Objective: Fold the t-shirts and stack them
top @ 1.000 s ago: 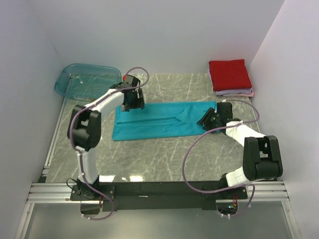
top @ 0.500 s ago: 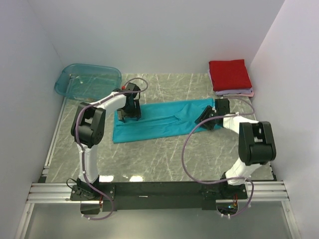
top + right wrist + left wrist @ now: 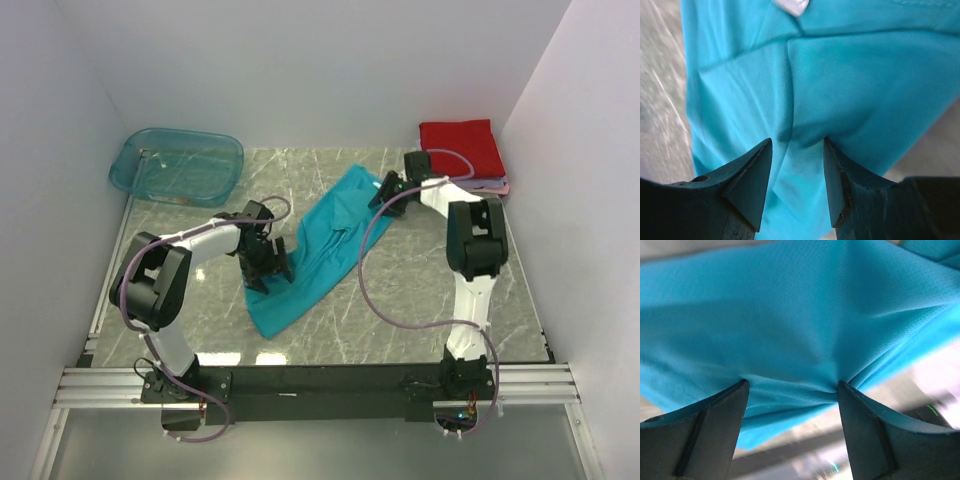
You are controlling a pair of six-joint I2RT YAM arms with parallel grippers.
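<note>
Diagonally across the worktop's middle lies the teal shirt. The left gripper is clamped on bunched cloth at its near end, the right gripper likewise at its far end. A red shirt tops the far-right corner stack.

Two white arms with black joints, looping lilac cables, dark wedge-shaped claw fingers
</note>
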